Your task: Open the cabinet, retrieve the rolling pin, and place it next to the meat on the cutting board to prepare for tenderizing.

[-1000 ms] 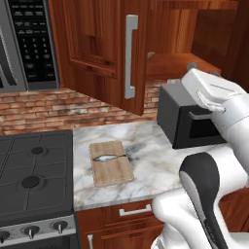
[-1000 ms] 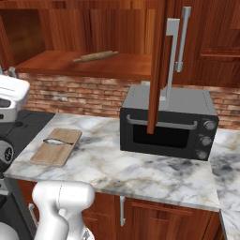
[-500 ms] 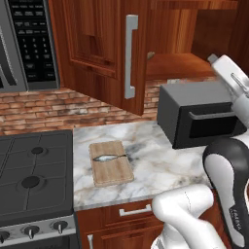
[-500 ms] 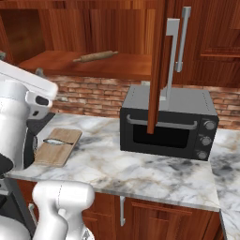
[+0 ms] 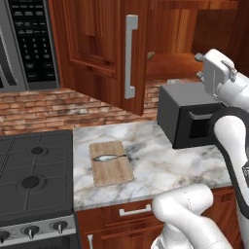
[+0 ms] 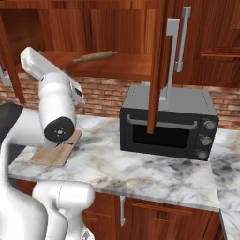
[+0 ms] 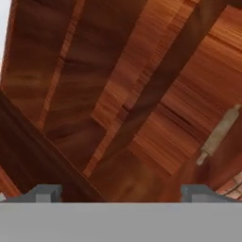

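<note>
glossy white arm [image 6: 56, 105], rounded tubular links, fat curved base segment. dark round joint cap with small centre mark on the elbow. boxy white wrist block, grey stub finger tips [image 7: 45, 193].

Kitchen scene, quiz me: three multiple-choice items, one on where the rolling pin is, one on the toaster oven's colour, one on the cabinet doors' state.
1. The rolling pin lies:
A. on the cabinet shelf
B. on the cutting board
C. in the gripper

2. The toaster oven is:
A. white
B. dark grey
C. red

3. The cabinet doors are:
A. both shut
B. removed
C. swung open

Key: 1 A, it rests on the shelf above the brick wall; 2 B, its body is dark grey; 3 C, both doors stand out, baring the shelf.
</note>
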Robot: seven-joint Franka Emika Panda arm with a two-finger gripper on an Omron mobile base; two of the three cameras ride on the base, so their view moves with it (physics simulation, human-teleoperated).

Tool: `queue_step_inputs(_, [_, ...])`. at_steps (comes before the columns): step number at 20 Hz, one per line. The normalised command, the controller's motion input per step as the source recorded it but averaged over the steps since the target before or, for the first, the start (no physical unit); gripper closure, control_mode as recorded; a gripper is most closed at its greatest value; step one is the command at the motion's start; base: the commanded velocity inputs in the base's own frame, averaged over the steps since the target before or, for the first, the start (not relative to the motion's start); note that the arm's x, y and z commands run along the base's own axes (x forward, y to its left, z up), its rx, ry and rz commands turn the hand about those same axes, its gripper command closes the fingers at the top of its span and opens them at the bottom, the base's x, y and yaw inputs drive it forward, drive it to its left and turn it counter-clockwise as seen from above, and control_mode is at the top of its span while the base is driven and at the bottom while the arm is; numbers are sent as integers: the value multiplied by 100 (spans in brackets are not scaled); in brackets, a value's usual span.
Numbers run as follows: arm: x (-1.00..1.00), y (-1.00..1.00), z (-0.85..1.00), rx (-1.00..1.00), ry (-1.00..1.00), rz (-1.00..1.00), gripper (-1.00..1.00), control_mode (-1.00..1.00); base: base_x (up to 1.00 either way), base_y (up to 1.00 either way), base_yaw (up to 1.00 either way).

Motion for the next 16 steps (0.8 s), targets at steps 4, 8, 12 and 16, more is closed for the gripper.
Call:
queue_step_inputs(4, [79, 14, -23, 3, 14, 20, -100, -100, 0, 0, 0])
queue_step_inputs(8, [61, 42, -17, 0, 8, 18, -100, -100, 0, 0, 0])
queue_step_inputs(12, [55, 40, -14, -1, 6, 16, -100, -100, 0, 0, 0])
queue_step_inputs(16, [58, 30, -12, 0, 9, 15, -100, -100, 0, 0, 0])
